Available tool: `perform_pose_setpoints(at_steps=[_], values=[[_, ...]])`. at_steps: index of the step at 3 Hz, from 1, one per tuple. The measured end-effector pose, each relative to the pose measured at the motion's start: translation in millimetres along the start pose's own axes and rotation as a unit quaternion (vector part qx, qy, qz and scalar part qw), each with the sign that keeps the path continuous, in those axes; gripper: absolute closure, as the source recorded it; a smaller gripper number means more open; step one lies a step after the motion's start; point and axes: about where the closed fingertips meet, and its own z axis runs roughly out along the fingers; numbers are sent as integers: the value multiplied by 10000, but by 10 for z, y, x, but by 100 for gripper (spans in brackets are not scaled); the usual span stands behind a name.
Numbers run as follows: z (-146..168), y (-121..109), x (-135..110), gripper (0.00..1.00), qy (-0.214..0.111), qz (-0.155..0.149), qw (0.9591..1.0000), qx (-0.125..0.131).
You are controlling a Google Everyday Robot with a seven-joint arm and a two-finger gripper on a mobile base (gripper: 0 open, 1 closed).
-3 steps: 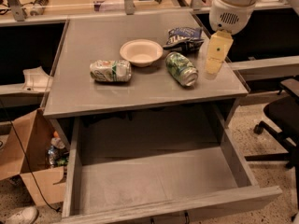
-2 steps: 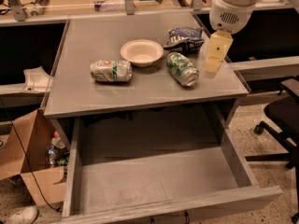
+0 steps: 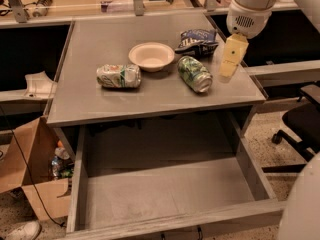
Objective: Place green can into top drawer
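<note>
The green can [image 3: 194, 73] lies on its side on the grey tabletop [image 3: 150, 96], silver end toward the front right. The top drawer [image 3: 165, 189] stands pulled open below the tabletop, its flat grey bottom bare. My gripper [image 3: 231, 59], with yellowish fingers pointing down, hangs over the tabletop's right side, just right of the green can and apart from it. It holds nothing that I can see.
A paler white-and-green can [image 3: 119, 76] lies on its side at the left. A white bowl [image 3: 151, 56] sits mid-table. A blue chip bag [image 3: 196, 40] lies behind the green can. A cardboard box [image 3: 30, 179] stands on the floor at left, an office chair [image 3: 300, 124] at right.
</note>
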Motion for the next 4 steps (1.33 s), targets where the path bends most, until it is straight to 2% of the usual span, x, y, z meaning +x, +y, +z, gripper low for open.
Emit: perform_pose_setpoints(at_steps=[1, 2, 3, 4], values=[[150, -119, 134, 0, 314, 419, 9986, -12], [165, -175, 58, 0, 177, 379, 9991, 96], [193, -188, 19, 0, 60, 357, 9993, 94], [145, 59, -28, 0, -249, 144, 9994, -191]])
